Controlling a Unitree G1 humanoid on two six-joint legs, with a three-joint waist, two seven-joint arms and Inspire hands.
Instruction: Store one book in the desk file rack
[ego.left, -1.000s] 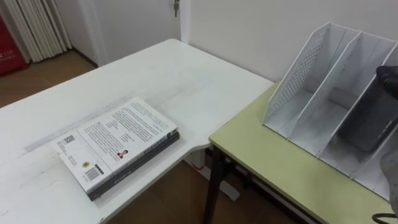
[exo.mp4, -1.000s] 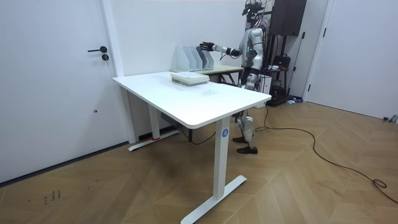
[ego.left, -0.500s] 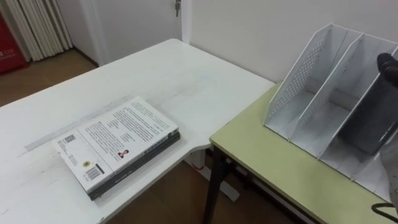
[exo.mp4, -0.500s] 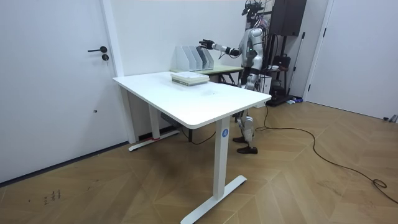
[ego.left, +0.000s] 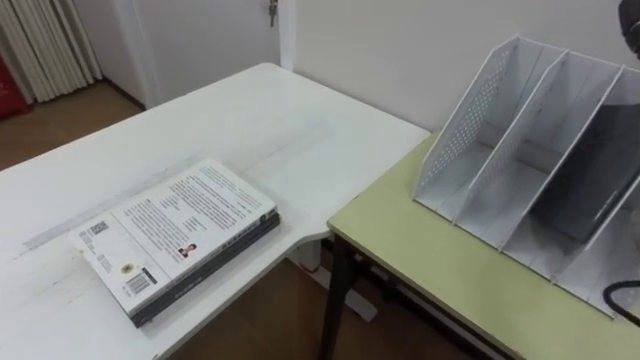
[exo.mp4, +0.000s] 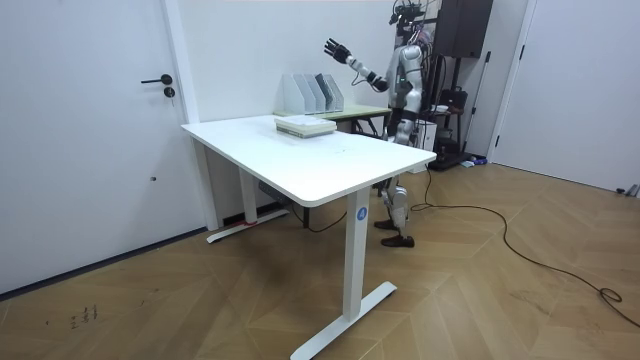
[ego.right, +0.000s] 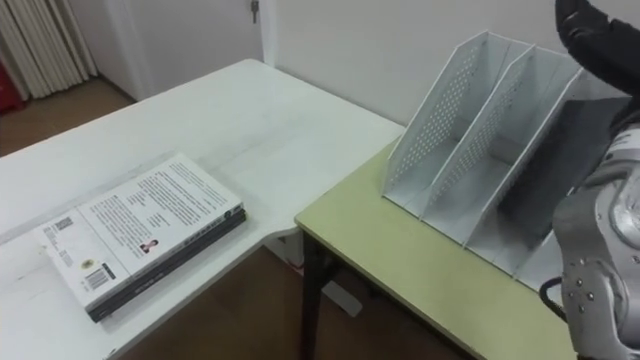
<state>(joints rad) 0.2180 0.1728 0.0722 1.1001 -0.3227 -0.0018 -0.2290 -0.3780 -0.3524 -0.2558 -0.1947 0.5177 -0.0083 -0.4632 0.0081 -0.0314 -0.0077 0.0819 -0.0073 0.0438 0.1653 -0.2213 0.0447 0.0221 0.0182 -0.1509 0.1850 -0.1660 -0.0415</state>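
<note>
Left of the file rack (ego.left: 470, 125), noting the white table (ego.left: 250, 110) standing just beside the green desk (ego.left: 420, 265) that is carrying the rack. Well left of the rack, recording a stack of books (ego.left: 175, 235) lying flat on the white table. Inside the rack, third compartment from its perforated end wall, finding a dark book (ego.left: 600, 185) standing on edge. Above the rack, observing the right hand (exo.mp4: 334, 48) hovering, fingers spread straight, holding nothing.
</note>
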